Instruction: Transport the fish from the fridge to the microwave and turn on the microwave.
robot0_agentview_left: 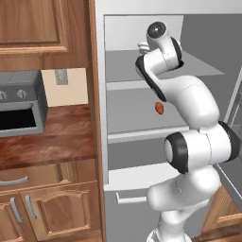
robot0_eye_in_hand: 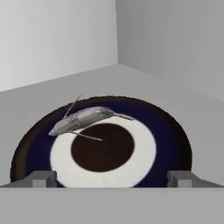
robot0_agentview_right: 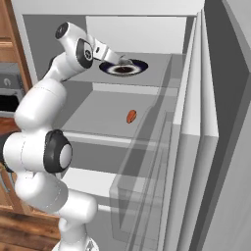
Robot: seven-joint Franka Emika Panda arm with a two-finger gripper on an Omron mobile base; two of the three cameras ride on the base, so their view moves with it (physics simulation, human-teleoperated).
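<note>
Silver-grey fish point(robot0_eye_in_hand: 83, 119) lying in bowl point(robot0_eye_in_hand: 166, 131), fridge point(robot0_agentview_right: 147, 34) upper shelf.

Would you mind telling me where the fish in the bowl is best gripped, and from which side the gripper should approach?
Grip the fish across its thick middle, probably from above. It lies long and slim on the dark-rimmed bowl, with thin fins and tail that would likely slip. The open gripper should straddle its narrow width, not its length.

Fish point(robot0_eye_in_hand: 83, 119) lies on dark-rimmed bowl point(robot0_eye_in_hand: 173, 135), approx 10 o'clock of centre; gripper point(robot0_eye_in_hand: 109, 178) fingertips wide apart; fridge point(robot0_eye_in_hand: 57, 39) corner at 12.
</note>
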